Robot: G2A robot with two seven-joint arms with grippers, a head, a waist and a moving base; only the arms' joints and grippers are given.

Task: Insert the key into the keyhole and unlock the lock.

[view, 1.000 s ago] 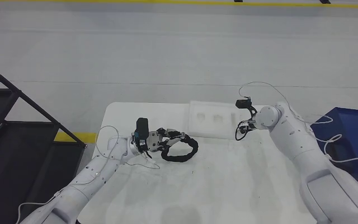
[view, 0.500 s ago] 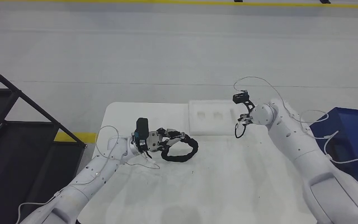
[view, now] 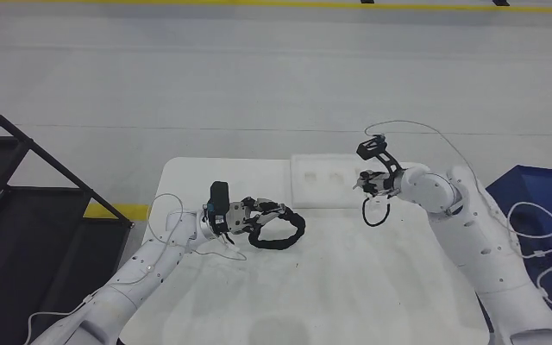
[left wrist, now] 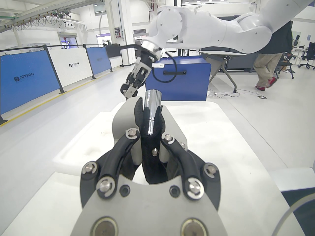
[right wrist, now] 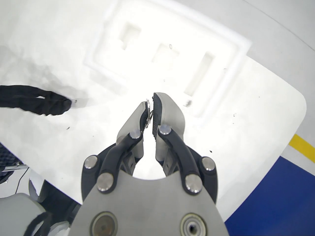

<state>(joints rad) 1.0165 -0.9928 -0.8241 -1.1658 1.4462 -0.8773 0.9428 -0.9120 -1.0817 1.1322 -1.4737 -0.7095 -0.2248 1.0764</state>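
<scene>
The key [right wrist: 148, 114] is pinched between the nearly closed fingers of the right gripper [right wrist: 150, 101]. It is held above the right end of the foam tray [right wrist: 184, 13], at the far edge of the table [view: 345, 285]. The lock [left wrist: 152, 104], a chrome cylinder on a black cable loop [view: 291, 226], is clamped in the left gripper [left wrist: 147, 110] over the table's left half. Key and lock are well apart.

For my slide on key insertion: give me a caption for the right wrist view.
Right hand pinches the key over the table, foam tray and black cable lock beyond.
</scene>
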